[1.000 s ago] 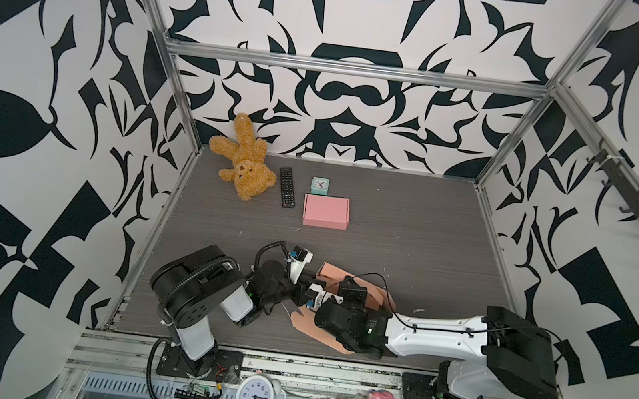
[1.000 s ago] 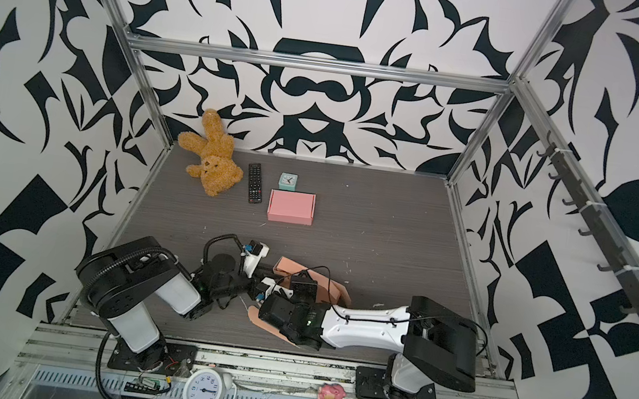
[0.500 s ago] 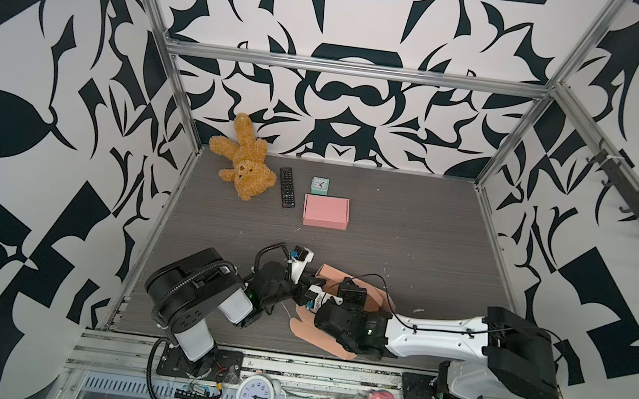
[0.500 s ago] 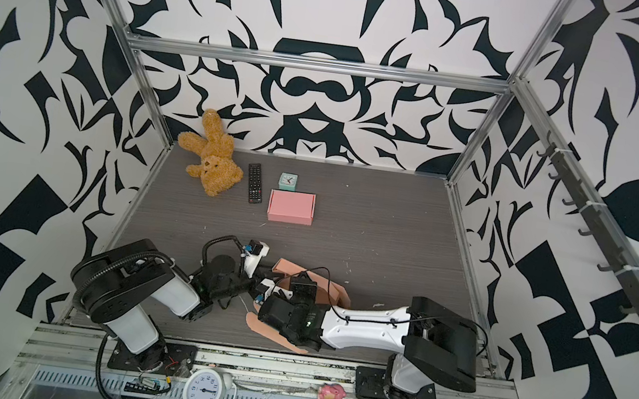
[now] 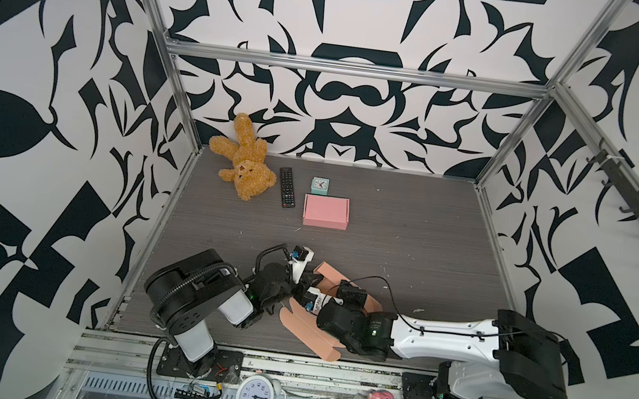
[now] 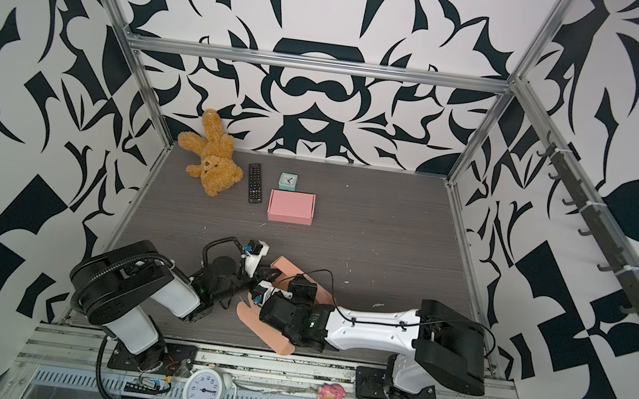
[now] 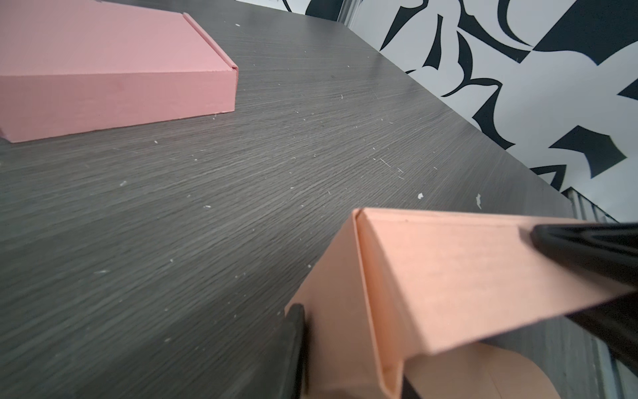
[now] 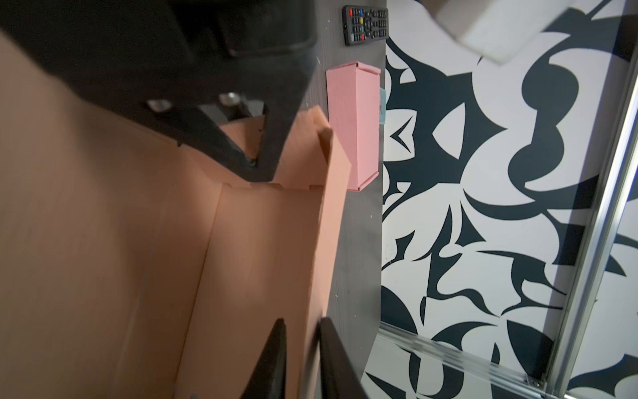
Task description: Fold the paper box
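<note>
peach paper box [image 5: 312,340], left hand [image 7: 417,273] and right hand [image 8: 302,323] straddling walls.

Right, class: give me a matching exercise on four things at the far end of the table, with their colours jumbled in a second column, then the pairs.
Things:
1. teddy bear
2. remote control
3. square clock
4. closed box

Colours:
A. pink
B. black
C. golden brown
D. teal

Pairs: 1-C, 2-B, 3-D, 4-A
</note>
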Robot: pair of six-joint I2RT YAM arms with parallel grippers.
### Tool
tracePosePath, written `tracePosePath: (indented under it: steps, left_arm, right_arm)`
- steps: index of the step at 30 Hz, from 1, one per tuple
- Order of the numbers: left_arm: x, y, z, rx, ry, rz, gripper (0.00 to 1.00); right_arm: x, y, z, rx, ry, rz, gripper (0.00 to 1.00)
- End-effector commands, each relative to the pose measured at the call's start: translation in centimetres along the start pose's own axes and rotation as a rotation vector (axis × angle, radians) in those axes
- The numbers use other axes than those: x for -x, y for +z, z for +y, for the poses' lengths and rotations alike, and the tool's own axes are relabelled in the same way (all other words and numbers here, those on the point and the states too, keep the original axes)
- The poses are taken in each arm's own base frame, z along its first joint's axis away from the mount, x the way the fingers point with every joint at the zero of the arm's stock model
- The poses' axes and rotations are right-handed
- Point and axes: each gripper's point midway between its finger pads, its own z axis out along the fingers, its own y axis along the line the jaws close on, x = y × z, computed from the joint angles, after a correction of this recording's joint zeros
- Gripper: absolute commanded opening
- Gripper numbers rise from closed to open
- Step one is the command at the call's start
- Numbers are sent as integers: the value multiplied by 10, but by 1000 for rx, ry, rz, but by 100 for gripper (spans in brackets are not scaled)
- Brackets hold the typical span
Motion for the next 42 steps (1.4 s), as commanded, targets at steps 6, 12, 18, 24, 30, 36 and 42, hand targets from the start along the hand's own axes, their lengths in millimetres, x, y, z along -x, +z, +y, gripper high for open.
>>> tracePosePath:
  steps: [6,12,18,24,30,36,42]
  left_arm:
    - [11,-2,4,46,37,-38,25]
    - [9,-1,3,55,53,-29,25]
    - [10,1,4,63,56,-26,25]
    - [10,2,2,63,60,-24,25]
    - [10,5,0,63,67,-19,25]
    - [11,5,0,63,64,-21,25]
    - [12,5,2,76,59,-26,24]
  right_arm:
    - [23,-32,-15,135,309,-131,38]
    - [39,-60,-33,218,547,-262,44]
    - [43,-65,-95,275,1015,-325,47]
    - [30,-35,-110,408,1257,-238,48]
    - [31,0,-83,510,1309,-106,46]
    - [37,21,-63,601,1386,-87,40]
    - [34,31,-49,642,1432,-57,39]
